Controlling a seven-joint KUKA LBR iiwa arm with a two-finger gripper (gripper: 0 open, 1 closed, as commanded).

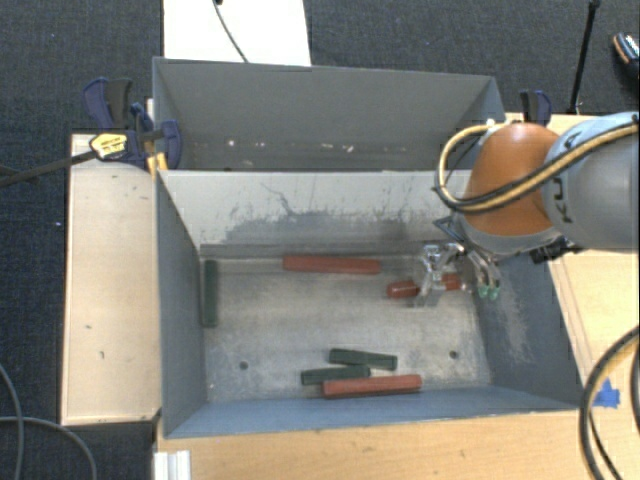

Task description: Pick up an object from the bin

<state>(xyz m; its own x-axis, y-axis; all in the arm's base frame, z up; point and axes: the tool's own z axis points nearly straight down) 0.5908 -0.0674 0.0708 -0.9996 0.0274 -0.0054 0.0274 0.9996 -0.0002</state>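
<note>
Pincer (432,288) low at right rear of grey metal bin (320,118), over short red-brown rectangular block (402,290), touching or gripping cannot be told, open or closed state likewise, long red-brown bar (330,264) just left.

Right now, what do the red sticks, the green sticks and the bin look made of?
Red sticks: matte, square-edged, evenly coloured; painted wood or plastic, cannot tell which. Green sticks: same shape, dull dark finish, probably the same material. Bin: grey sheet metal, flat folded walls, pale scuffs on the back wall.
</note>
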